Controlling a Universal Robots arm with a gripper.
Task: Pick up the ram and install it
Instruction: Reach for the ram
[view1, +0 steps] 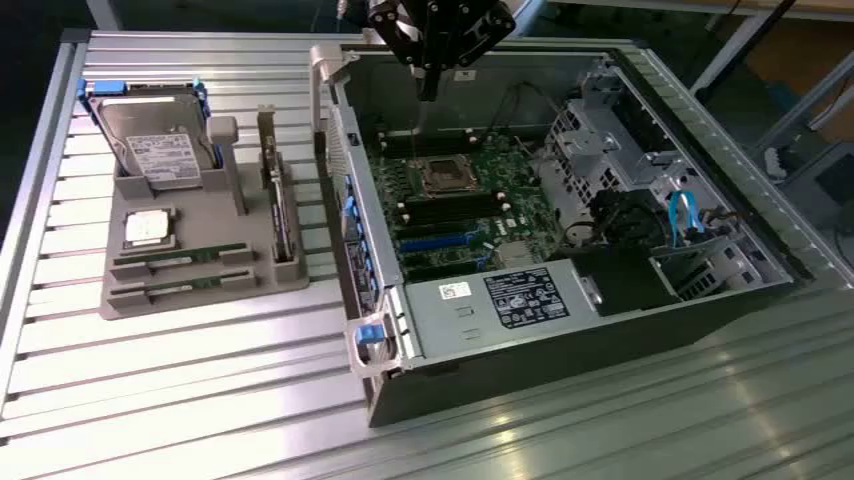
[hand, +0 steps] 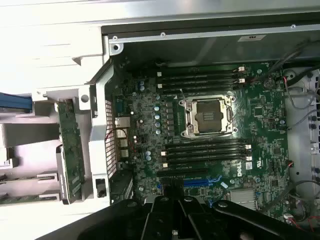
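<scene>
Gripper (view1: 427, 90) hangs over open PC case (view1: 574, 370), above mobo (view1: 467, 210) & near empty CPU socket (view1: 443, 178); claw fingers together, nothing betw them. Ram (view1: 180, 258) lies in slot of grey tray (view1: 160, 305) on exterior view's left, well apart from gripper, w/ hard drive (view1: 158, 150) at tray's far end

Slatted metal table (view1: 160, 380) carried everything. Open computer case (view1: 534, 380) lay on side, centre to 3 o'clock in exterior view. Green motherboard (view1: 501, 200) sat inside; square metal-framed CPU socket (view1: 442, 178) near board's middle. Labelled power supply (view1: 461, 305) at board's 6 o'clock; blue cable (view1: 683, 215) at its 3 o'clock. Grey holder (view1: 200, 295) just beside case, at 9 o'clock. Hard drive (view1: 154, 140) stood tilted at holder's 12 o'clock end; silver processor chip (view1: 147, 228) lay at drive's 6 o'clock; expansion card (view1: 278, 215) stood on edge along holder's 3 o'clock side.
</scene>
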